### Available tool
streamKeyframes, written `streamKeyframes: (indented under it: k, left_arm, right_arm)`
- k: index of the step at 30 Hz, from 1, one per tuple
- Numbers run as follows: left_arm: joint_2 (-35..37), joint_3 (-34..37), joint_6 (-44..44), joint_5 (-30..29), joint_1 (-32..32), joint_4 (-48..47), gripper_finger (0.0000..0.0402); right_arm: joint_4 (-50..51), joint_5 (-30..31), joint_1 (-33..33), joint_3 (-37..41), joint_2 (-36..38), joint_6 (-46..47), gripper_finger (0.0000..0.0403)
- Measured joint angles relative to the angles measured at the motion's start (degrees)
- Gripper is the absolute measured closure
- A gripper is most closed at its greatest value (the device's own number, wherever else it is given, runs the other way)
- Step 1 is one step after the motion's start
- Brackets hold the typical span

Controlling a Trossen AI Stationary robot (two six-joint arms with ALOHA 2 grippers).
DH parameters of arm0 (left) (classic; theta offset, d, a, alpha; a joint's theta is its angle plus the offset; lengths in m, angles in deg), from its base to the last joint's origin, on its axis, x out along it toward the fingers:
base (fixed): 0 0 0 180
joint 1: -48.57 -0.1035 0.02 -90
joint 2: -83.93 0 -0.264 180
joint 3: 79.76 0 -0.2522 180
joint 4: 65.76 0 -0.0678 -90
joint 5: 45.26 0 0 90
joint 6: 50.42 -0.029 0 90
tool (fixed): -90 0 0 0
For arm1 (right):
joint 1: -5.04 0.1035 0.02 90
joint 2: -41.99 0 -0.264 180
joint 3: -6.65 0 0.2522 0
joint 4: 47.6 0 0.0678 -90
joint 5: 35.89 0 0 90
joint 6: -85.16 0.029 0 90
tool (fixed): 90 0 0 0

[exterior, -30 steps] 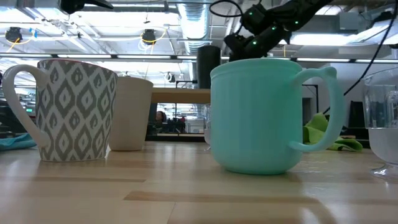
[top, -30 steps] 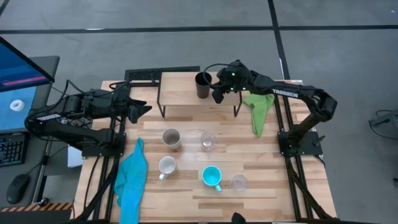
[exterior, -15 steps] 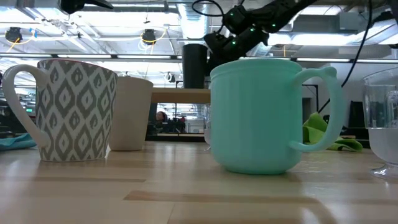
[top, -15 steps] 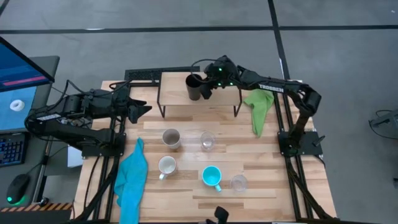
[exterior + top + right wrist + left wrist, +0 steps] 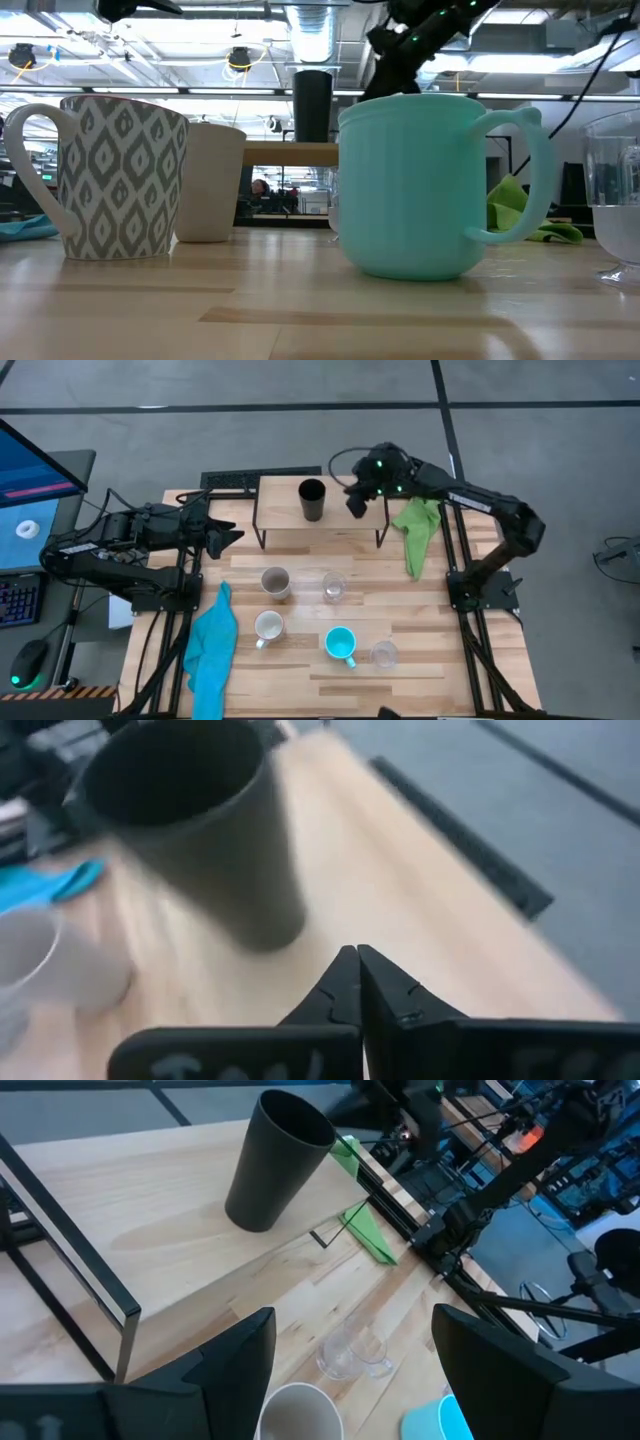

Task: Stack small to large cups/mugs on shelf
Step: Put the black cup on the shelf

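The right arm reaches from the table's right edge over the shelf point(image 5: 320, 510); its gripper point(image 5: 355, 500) hangs just beside the black tumbler point(image 5: 312, 500) but apart from it, fingers pressed together on nothing, as the right wrist view shows with the tips point(image 5: 357, 982) meeting short of the tumbler point(image 5: 195, 830); the left arm lies folded at the table's left, its gripper point(image 5: 228, 534) off the shelf's left end with fingers spread and empty; the tumbler stands upright on the shelf near its middle; on the table in front stand the beige cup point(image 5: 275, 582), a glass point(image 5: 333, 588), the white mug point(image 5: 268, 627), the cyan mug point(image 5: 341, 644) and a second glass point(image 5: 384, 654); only the low view shows the white mug's point(image 5: 115, 175) grey pattern; the left wrist view shows the tumbler point(image 5: 278, 1160) upright.
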Motion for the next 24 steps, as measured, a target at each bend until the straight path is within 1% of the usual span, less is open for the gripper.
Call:
streamKeyframes:
  k: [3, 7, 9, 13, 17, 24]
  left_arm:
    - [0.00, 0.00, -0.04, -0.04, -0.01, 0.00, 0.0141]
    - [0.00, 0.00, -0.03, -0.22, -0.02, 0.00, 0.0141]
    - [0.00, 0.00, -0.01, -0.24, -0.02, 0.00, 0.0141]
    - [0.00, 0.00, 0.00, -0.28, 0.00, 0.00, 0.0141]
    - [0.00, 0.00, 0.25, -0.28, -0.01, 0.00, 0.0141]
    - [0.00, 0.00, 0.36, -0.20, -0.01, 0.02, 0.0141]
  right_arm:
    - [-1.81, -0.07, 2.95, 4.33, 1.85, 0.58, 0.0393]
    - [-8.00, 0.22, 6.69, 7.25, 0.50, 2.92, 0.0391]
    - [-11.97, 1.38, 7.89, 7.20, -1.05, 3.14, 0.0391]
    - [-18.23, 1.42, 8.72, 7.18, -4.46, 5.25, 0.0390]
    - [-21.61, 1.41, 8.03, 7.05, -6.85, 6.06, 0.0390]
    - [-22.13, 1.04, 7.27, 2.68, -11.70, 5.28, 0.0390]
